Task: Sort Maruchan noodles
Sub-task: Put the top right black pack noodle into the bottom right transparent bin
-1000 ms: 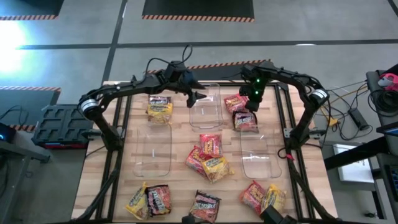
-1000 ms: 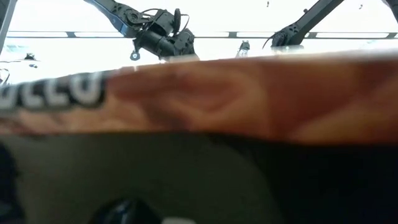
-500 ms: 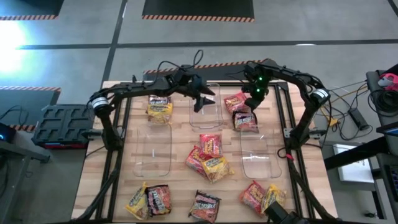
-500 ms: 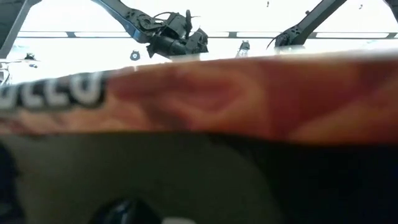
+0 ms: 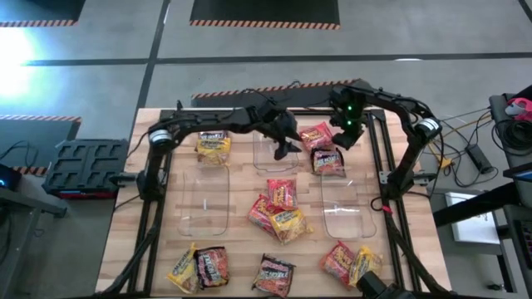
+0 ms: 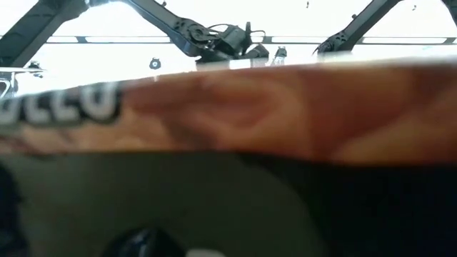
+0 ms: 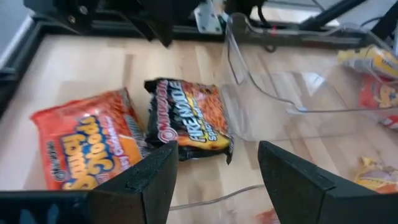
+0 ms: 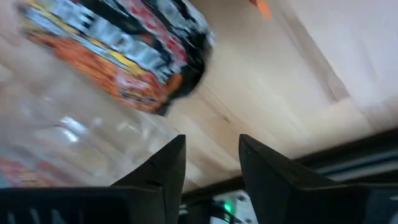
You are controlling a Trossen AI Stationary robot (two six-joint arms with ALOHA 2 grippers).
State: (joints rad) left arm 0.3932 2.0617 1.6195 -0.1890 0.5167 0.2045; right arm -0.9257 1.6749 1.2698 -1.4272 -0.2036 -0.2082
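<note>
Maruchan noodle packets lie flat about the wooden table (image 5: 241, 249). At the far right a red packet (image 5: 315, 134) lies beside a dark one (image 5: 329, 162). In the left wrist view the same red packet (image 7: 87, 143) and dark packet (image 7: 186, 118) lie ahead of my left gripper (image 7: 214, 180). That gripper (image 5: 287, 146) hangs open over the far middle clear bin (image 5: 270, 154), touching nothing. My right gripper (image 5: 346, 138) stands open just right of that pair, pointing steeply down. The dark packet (image 8: 124, 50) shows beyond its empty fingers (image 8: 168, 168).
Two more clear bins stand at mid left (image 5: 206, 199) and mid right (image 5: 347, 208). A dark packet on a yellow one lies far left (image 5: 214, 143). Three packets cluster mid-table (image 5: 278, 208). Several lie along the near edge (image 5: 274, 274). The dark frame rails (image 5: 384, 178) border the table.
My left gripper has swept toward the table's right edge and slightly down, from the far middle bin's left rim across the bin toward the red and dark packets. The packets have stayed where they were.
</note>
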